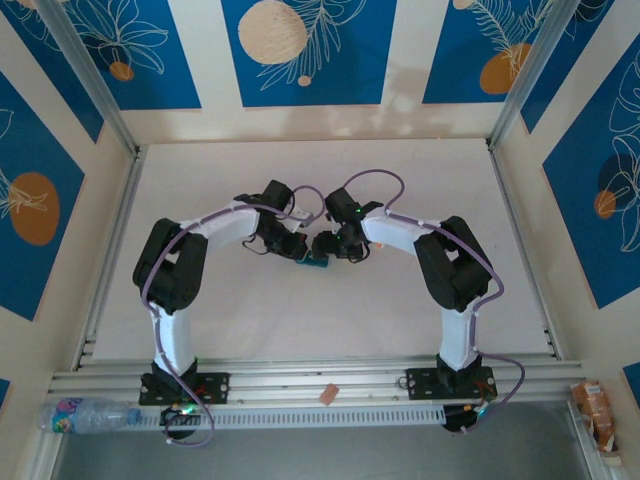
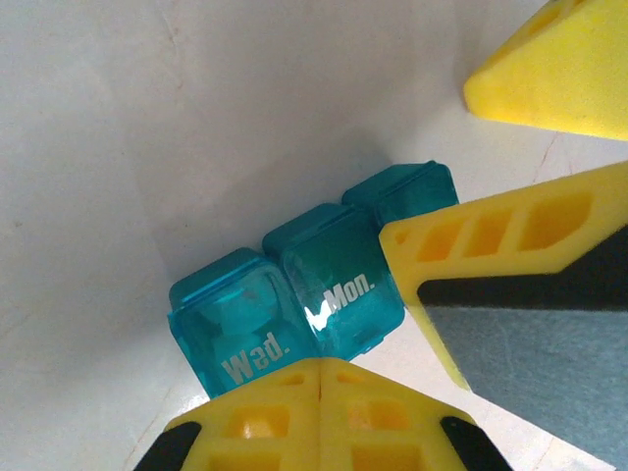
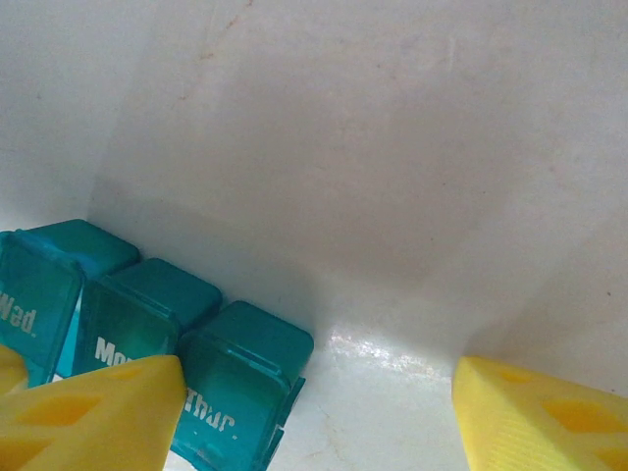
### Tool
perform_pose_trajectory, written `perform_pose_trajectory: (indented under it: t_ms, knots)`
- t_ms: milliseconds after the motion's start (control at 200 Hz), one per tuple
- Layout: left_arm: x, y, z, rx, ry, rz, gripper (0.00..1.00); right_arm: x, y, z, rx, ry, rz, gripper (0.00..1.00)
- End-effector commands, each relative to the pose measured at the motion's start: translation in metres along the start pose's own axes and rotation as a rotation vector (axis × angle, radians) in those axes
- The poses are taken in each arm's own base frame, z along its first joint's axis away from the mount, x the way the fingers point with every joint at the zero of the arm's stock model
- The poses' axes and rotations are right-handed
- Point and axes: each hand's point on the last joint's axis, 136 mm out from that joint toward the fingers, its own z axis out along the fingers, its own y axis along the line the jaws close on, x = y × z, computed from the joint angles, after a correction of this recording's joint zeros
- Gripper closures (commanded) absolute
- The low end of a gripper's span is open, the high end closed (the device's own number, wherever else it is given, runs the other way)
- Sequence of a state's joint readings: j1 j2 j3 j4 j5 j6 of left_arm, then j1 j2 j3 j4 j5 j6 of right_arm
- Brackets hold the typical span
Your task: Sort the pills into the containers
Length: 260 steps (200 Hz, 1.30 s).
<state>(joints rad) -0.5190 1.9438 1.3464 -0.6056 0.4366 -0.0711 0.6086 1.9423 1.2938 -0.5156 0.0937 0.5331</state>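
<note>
A white table [image 1: 400,200] is enclosed by blue-patterned panels. The left gripper [image 2: 319,388], pressed shut, is held just at the containers [image 2: 314,294] mid-table. A lid is best levered gently there while the strip is braced by the right gripper [image 3: 319,378], which is spread, one finger at the "Mon." lid. Both arms are bent inward, elbows out.

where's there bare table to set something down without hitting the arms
Crowded: the centre, where the left gripper and right gripper meet at the containers. Bare: the table beyond them up to the back wall, and the near stretch down to the mounting rail.
</note>
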Motion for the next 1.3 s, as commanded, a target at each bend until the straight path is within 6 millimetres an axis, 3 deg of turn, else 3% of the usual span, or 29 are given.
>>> perform_pose_trajectory:
  t_ms: [0,995,1295]
  knots:
    - [0.003,-0.006,-0.005,-0.006,-0.005,0.014,1.00,0.030,-0.030,0.027,0.104,0.105,0.035,0.27]
    - [0.020,0.012,0.012,-0.079,0.064,0.014,1.00,0.032,-0.032,0.029,0.101,0.109,0.039,0.27]
    - [0.040,0.025,0.025,-0.137,0.122,-0.002,1.00,0.032,-0.032,0.030,0.101,0.111,0.043,0.27]
